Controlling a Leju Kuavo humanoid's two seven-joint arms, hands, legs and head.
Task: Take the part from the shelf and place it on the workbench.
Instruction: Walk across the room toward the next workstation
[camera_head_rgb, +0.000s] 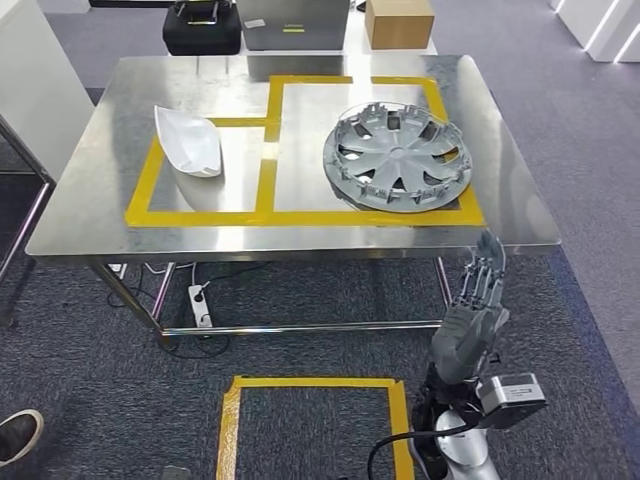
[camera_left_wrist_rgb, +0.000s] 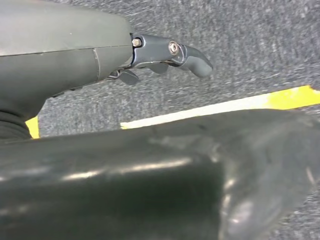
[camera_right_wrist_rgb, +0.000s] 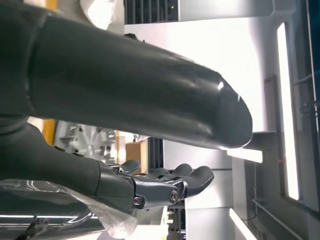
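Observation:
A grey wheel cover (camera_head_rgb: 398, 156) lies flat inside the right yellow-taped rectangle of the steel workbench (camera_head_rgb: 302, 238). A white curved shell part (camera_head_rgb: 189, 142) lies in the left taped rectangle. My right hand (camera_head_rgb: 475, 310) hangs below and in front of the bench's right front corner, fingers stretched out and apart, holding nothing. The right wrist view has the same empty hand (camera_right_wrist_rgb: 132, 95) with a piece of the wheel cover (camera_right_wrist_rgb: 88, 140) beyond it. My left hand (camera_left_wrist_rgb: 113, 60) hangs over grey carpet, fingers extended, nothing in it.
Behind the bench stand a black case (camera_head_rgb: 201, 30), a grey box (camera_head_rgb: 293, 22) and a cardboard box (camera_head_rgb: 398, 22). A power strip (camera_head_rgb: 200, 305) lies under the bench. A yellow tape square (camera_head_rgb: 313, 382) marks the carpet. A person's shoe (camera_head_rgb: 19, 435) is at lower left.

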